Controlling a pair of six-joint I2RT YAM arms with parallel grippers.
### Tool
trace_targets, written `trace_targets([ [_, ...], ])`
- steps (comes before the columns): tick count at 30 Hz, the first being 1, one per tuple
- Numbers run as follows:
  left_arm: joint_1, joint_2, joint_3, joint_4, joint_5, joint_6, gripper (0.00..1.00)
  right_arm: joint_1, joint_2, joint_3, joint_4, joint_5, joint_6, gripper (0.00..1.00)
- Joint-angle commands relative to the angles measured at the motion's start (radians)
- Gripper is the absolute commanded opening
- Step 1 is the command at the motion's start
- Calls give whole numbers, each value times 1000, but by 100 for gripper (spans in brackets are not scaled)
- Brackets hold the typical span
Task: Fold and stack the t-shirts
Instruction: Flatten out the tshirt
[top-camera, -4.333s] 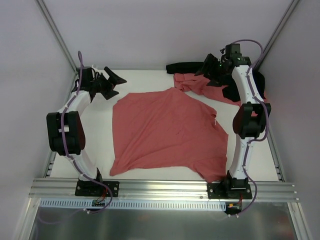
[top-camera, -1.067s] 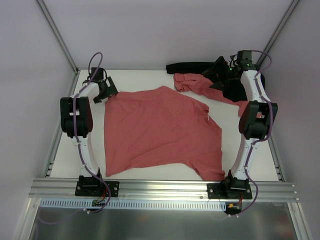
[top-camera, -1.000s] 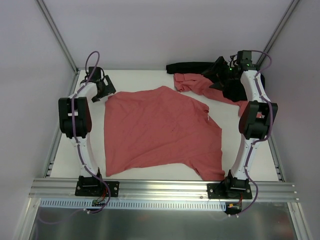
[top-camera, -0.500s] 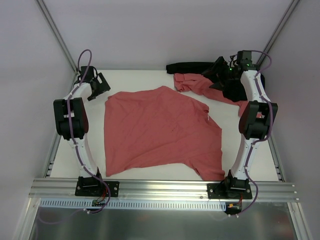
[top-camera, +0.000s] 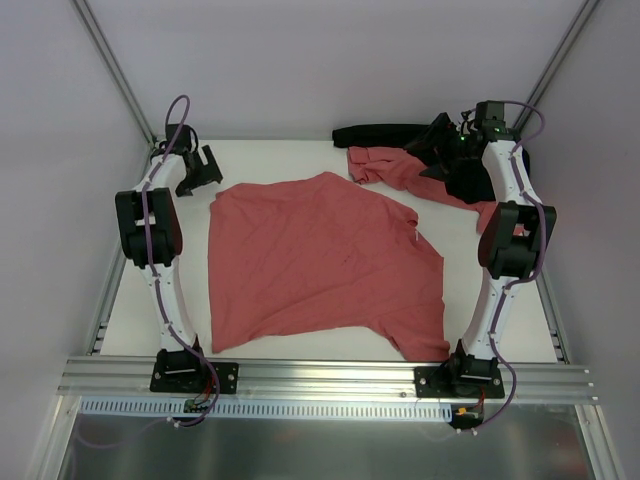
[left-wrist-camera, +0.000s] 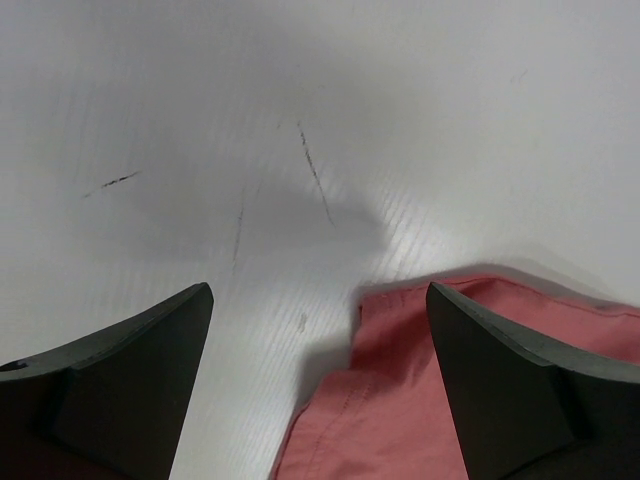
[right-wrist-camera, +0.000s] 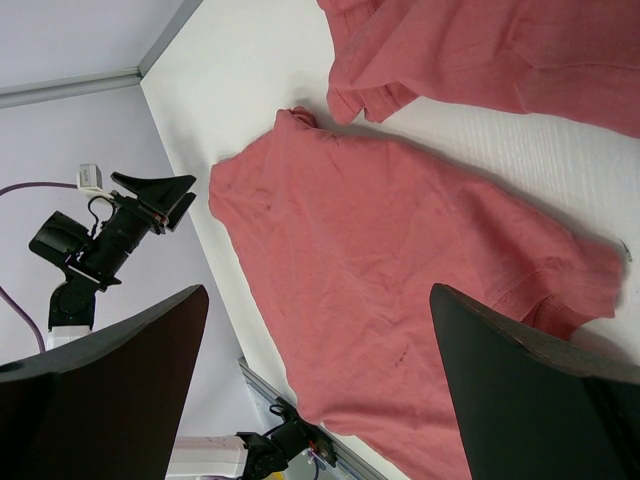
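Left wrist view puts a corner of the spread-out salmon-red thin-cloth t-shirt (left-wrist-camera: 420, 400) just below the gap of the left gripper (left-wrist-camera: 318, 300), off-centre toward one finger, the jaws wide, empty and touching nothing above the white tabletop (left-wrist-camera: 300, 100). The right gripper (right-wrist-camera: 318, 300) hangs just as wide and empty, the spread shirt showing between its fingers and a second, crumpled salmon-red t-shirt (right-wrist-camera: 480, 50) past their tips. A second ago the left jaws sat at that corner; they have since drawn back off it, while the right arm has not moved.
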Motion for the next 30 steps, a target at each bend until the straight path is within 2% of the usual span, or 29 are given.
trace_targets([
  [1, -5, 10, 55, -113, -40, 113, 90, -8, -67, 6, -4, -35, 10, 100],
  [5, -5, 0, 47, -133, -11, 224, 90, -8, -62, 7, 0, -38, 15, 99],
  [9, -5, -12, 35, -114, 40, 270, 90, -8, -61, 6, -1, -41, 15, 99],
  [26, -57, 39, 19, -74, 215, 292, 84, -12, -58, 20, 2, -51, 27, 99],
  [30, -69, 48, 18, -74, 197, 292, 83, -16, -58, 23, -3, -52, 26, 99],
])
